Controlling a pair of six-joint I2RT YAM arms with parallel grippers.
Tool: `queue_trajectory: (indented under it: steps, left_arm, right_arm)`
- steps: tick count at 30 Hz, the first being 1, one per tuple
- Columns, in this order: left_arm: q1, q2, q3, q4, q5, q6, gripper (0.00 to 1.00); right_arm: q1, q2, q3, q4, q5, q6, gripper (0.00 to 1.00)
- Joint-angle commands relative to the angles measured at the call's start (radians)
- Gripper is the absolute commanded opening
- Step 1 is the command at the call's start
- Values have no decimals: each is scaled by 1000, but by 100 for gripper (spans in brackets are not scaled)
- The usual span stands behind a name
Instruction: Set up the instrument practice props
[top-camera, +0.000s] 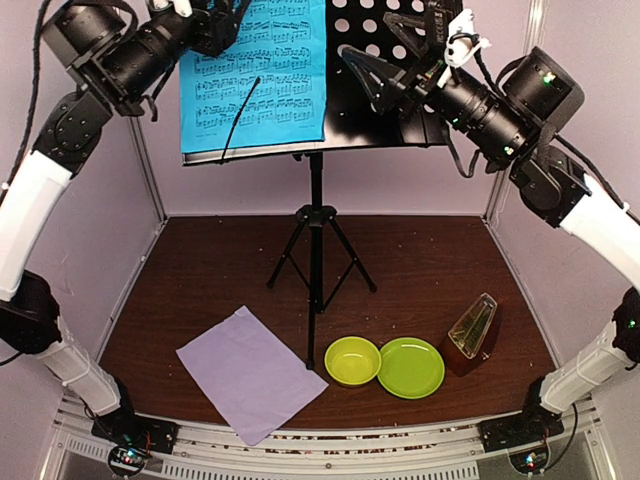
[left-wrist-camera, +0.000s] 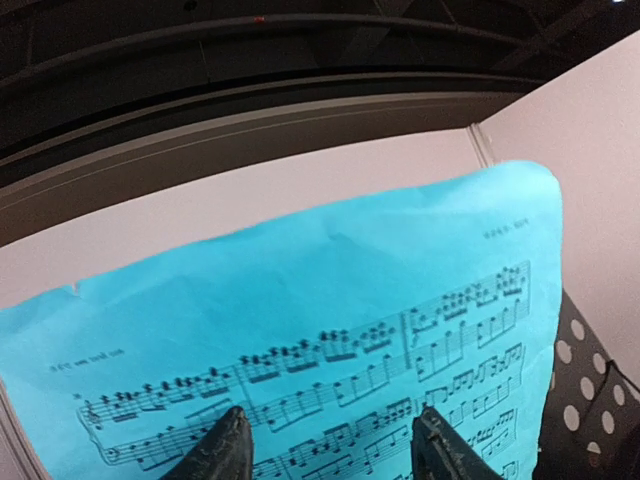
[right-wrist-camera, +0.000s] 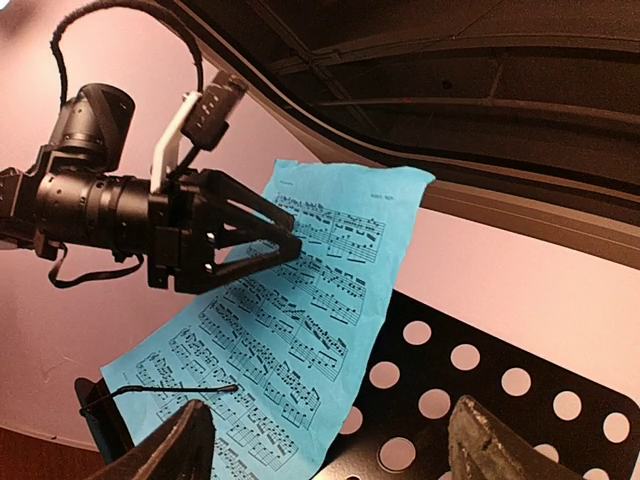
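Sheet (top-camera: 255, 70) on stand's (right-wrist-camera: 470, 400) left, L gripper (left-wrist-camera: 330, 445) parted, R gripper (right-wrist-camera: 335, 445) wide, both empty — back L off straight, no dragging.

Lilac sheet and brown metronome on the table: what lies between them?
In the top view, the stand's front leg, then the lime-green bowl and the lime-green plate side by side, lie between the lilac sheet and the metronome.

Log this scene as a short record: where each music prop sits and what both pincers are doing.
Cyan sheet: on the music stand, left half
Lilac sheet: flat on table, near left
Metronome: on table, right of the plate
Left pincer: open, at cyan sheet's top
Right pincer: open, empty, facing stand
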Motion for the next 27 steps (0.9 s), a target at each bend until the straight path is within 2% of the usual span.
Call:
queue_trajectory:
  steps: [1,14,17,22,27]
  left_arm:
    - [30,94,114,-64,-85,56,56]
    - [87,101,123,-118,-17,-42,67]
    - [87,64,100,-127,18,-66,71]
    - [88,-36,1,-116,92,-123,84]
    - [87,-113,-52,-145,101,-182,85]
  right_arm:
    - [6,-60,-46,41,-8,37,81]
    - [7,-128,-116,43,1,51,82]
    - [7,-132,-121,38,4,53,82]
    - [7,-148,-146,34,17,52,83]
    - [8,-160,-160,26,25,60,83]
